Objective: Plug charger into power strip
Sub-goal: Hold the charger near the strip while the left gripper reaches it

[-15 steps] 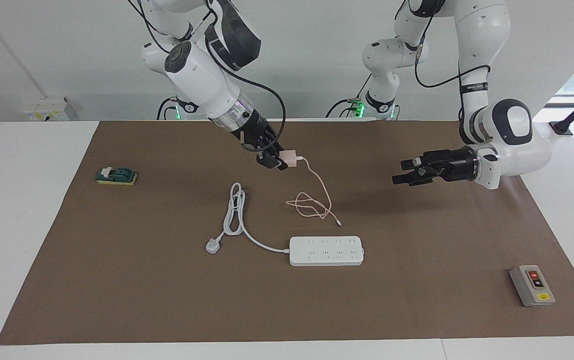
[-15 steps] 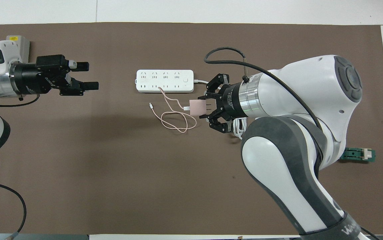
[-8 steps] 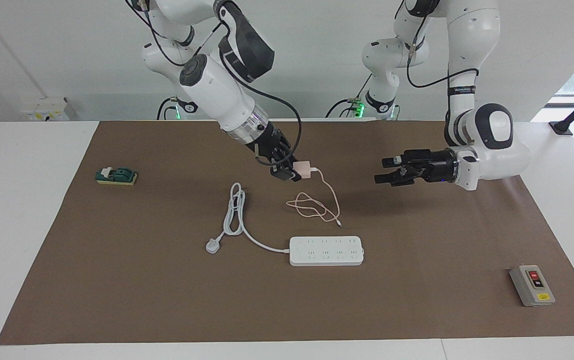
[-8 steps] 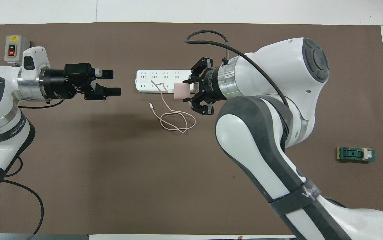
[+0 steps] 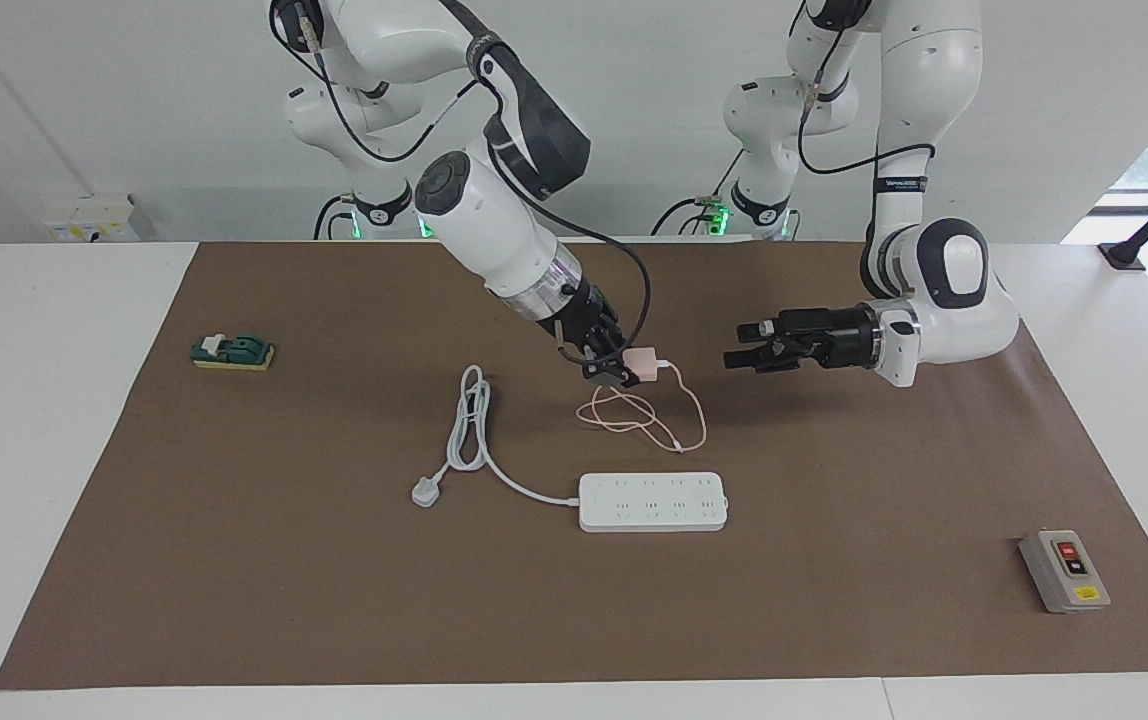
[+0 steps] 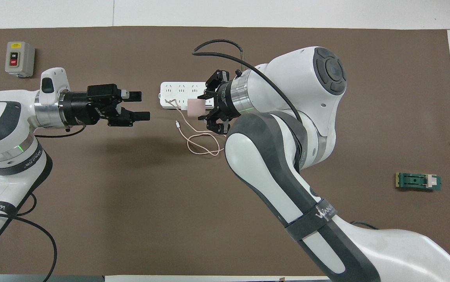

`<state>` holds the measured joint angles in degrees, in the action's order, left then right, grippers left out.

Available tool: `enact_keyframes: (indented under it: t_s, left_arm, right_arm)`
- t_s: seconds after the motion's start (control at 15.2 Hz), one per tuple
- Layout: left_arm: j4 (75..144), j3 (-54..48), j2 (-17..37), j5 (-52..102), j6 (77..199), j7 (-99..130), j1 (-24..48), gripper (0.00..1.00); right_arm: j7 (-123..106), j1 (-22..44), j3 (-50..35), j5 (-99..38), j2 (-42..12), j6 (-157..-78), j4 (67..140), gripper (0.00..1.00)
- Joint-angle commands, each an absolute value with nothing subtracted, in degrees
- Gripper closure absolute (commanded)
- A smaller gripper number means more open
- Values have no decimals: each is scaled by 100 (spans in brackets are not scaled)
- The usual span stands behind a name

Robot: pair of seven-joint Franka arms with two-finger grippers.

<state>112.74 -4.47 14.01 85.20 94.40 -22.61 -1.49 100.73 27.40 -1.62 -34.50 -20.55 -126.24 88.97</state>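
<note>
The right pincer (image 5: 624, 372) is clamped on the small pale pink cube-shaped charger (image 5: 643, 365), holding it in the air above the brown-covered worktop (image 5: 234, 560). Its thin pink cable (image 5: 649, 415) hangs from the cube and loops on the mat, nearer to the robots than the long flat white power strip (image 5: 653, 501). The strip lies flat, sockets upward, its long axis running between the two arms' ends of the worktop, its thick white cord (image 5: 469, 430) trailing toward the right arm's end.

The move ahead turns on one relation: the strip lies farther from the robots than the held charger, and below it. In the overhead view the pink cube (image 6: 196, 107) already overlaps the strip's (image 6: 174, 94) nearer edge, but the facing view shows it is well above and short of the sockets. So it has to go outward, then down, prongs turned downward, but first the left pincer likely comes to take hold of it in the air.

The left pincer (image 5: 744, 353), fingers apart and empty, moves through the air over bare mat toward the charger.
</note>
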Motion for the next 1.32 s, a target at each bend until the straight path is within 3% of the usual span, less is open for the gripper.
enact_keyframes:
  t_s: [0.0,0.86,1.25]
  left_arm:
    - [11619,-413,1186,8675,9729,-2565,61,0]
    - [11681,-413,1292,9527,10774,-3673,904,0]
    - [11637,-404,1301,9686,10881,-3726,958,0]
  right_arm:
    - [10230,2742,-158,-3313,-2101,-12700,8815,100]
    - [10239,2830,-158,-3322,-2092,-12823,8930,100]
    - [10239,2830,-158,-3322,-2092,-12806,8930,100]
